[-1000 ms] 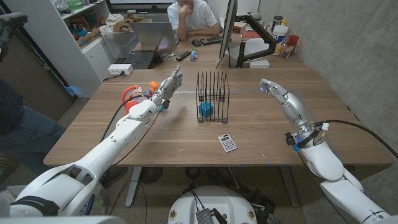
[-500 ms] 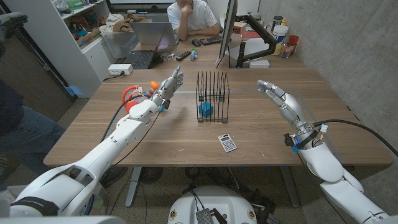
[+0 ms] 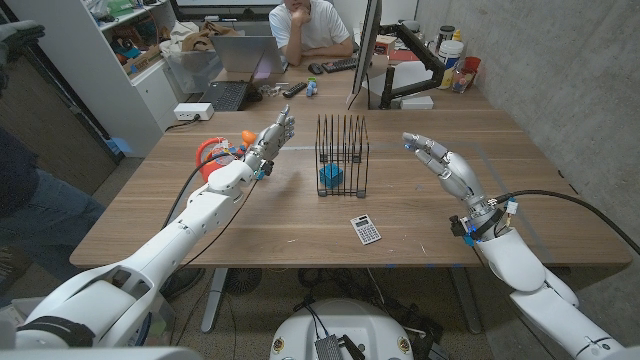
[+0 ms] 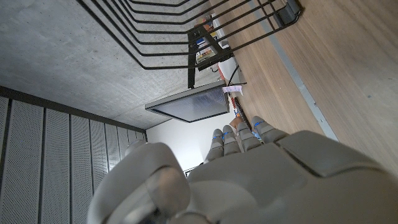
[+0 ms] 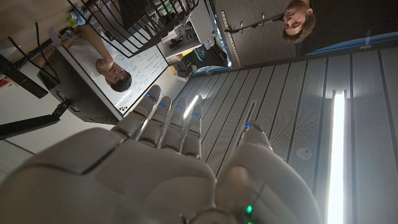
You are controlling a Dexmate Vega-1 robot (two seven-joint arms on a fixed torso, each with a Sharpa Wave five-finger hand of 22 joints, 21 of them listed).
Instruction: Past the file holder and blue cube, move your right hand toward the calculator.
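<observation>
A black wire file holder (image 3: 342,154) stands mid-table with a blue cube (image 3: 330,176) at its near left foot. A small grey calculator (image 3: 366,229) lies on the wood in front of them, toward the near edge. My right hand (image 3: 441,165) hovers open to the right of the holder, fingers stretched toward picture left, empty, well behind and right of the calculator. My left hand (image 3: 272,136) is raised left of the holder, fingers together and pointing up, holding nothing. In the left wrist view the holder's wires (image 4: 186,37) show beyond my left hand (image 4: 236,180).
An orange-red object (image 3: 212,152) sits behind my left forearm. A laptop (image 3: 232,80), a monitor (image 3: 366,50), bottles and cups (image 3: 455,62) crowd the far side, where a person (image 3: 308,28) sits. Another person's dark sleeve (image 3: 25,190) is at the left edge.
My right hand has swung leftward and slightly nearer across the table, closing toward the holder and calculator side. My left hand and the objects have not moved.
</observation>
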